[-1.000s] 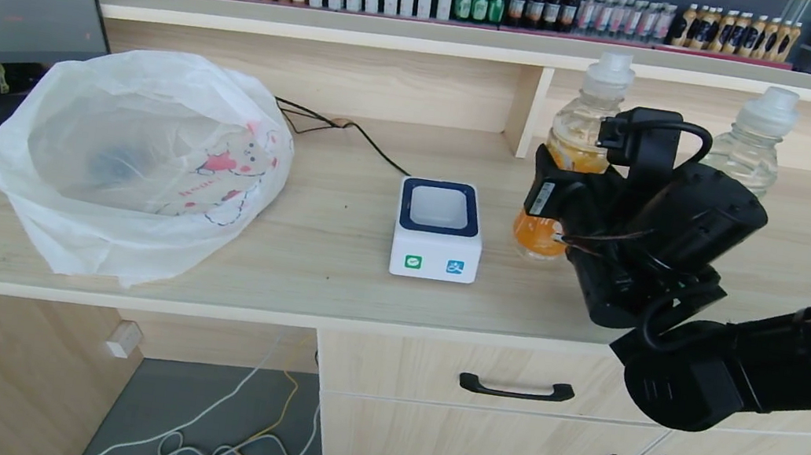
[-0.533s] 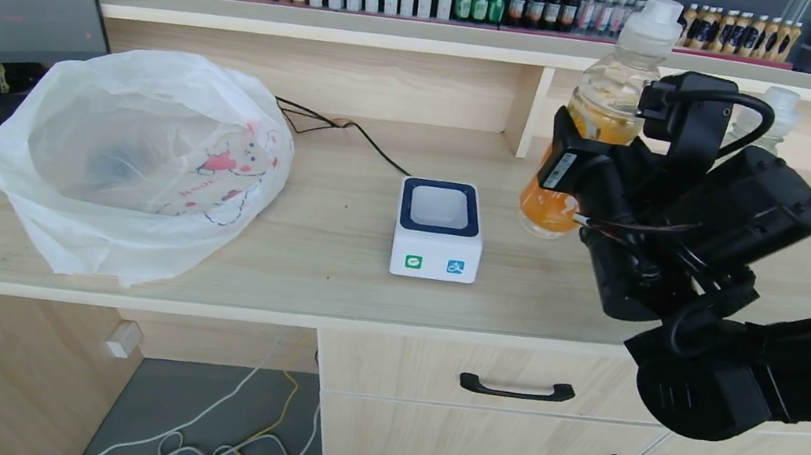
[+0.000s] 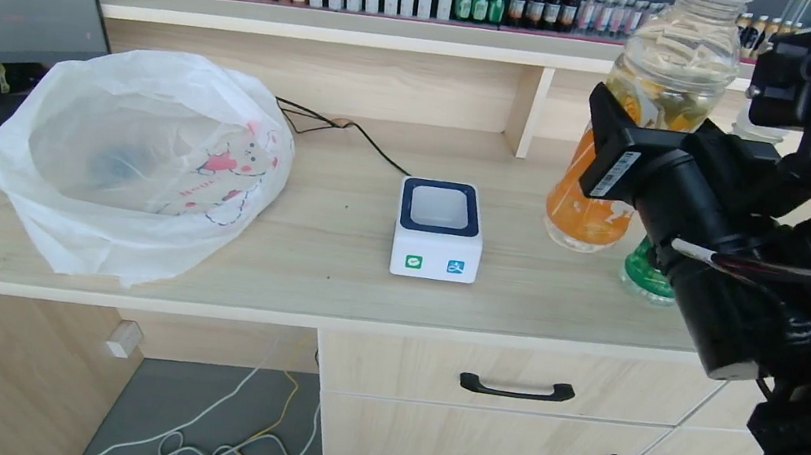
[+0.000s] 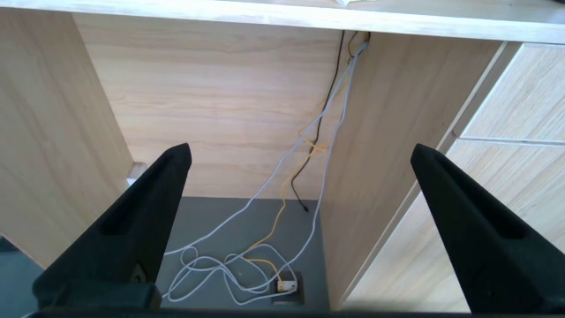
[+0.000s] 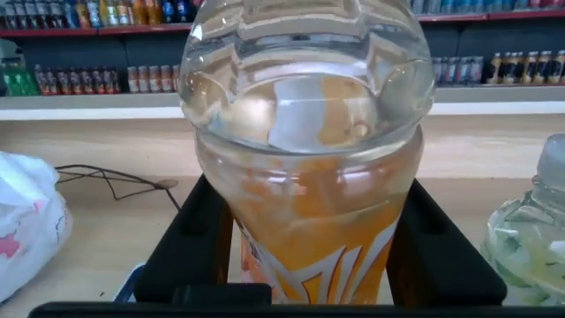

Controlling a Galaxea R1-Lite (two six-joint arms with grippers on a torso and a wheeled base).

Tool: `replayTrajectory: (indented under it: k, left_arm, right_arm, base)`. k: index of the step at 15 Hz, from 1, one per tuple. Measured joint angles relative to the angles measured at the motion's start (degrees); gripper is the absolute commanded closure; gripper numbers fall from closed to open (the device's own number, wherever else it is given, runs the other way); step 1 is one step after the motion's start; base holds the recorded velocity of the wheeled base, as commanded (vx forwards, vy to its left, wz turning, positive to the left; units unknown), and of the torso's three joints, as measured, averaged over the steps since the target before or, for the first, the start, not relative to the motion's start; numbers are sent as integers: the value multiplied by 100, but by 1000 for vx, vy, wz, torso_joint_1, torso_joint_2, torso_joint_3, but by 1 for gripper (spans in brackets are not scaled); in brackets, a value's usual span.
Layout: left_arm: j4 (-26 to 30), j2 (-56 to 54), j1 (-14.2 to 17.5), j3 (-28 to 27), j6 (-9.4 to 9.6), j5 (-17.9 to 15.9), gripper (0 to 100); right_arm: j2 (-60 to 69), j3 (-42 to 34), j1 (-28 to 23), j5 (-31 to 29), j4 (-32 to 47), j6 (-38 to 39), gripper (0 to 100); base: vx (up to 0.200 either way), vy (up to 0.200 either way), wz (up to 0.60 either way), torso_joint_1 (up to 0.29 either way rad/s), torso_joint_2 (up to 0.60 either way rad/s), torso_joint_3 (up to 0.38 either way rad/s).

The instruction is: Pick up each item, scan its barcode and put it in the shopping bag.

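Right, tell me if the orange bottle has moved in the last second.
Yes. The orange bottle has risen off the counter: its top was below the back shelf, now above it; also slightly farther right of the scanner.

the right gripper (image 3: 625,159), clamped on the orange drink bottle (image 3: 659,89), has lifted it clear of the counter (image 3: 335,273). a second ago the bottle stood on the wood; half a second ago it was just off it. now it hangs higher and has come nearer and a little to the right, its cap cut off by the head view's top edge. the arm has swung up with it, uncovering a green-bottomed bottle (image 3: 643,275) on the counter below the gripper. that bottle's clear top is now mostly hidden behind the arm.
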State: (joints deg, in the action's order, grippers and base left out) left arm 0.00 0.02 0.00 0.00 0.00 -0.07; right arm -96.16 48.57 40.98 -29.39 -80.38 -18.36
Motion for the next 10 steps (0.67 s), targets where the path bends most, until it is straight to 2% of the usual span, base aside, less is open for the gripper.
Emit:
replayTrajectory:
  k: [6, 10]
  left_arm:
    - [0, 0, 0, 0, 0, 0, 0]
    - [0, 0, 0, 0, 2, 2, 0]
  right_arm:
    - [1666, -2489, 341, 5, -22, -397, 100]
    - [2237, -3162, 684, 20, -28, -323, 100]
  base:
    - [0, 0, 0, 0, 0, 0]
    - [0, 0, 0, 0, 0, 0]
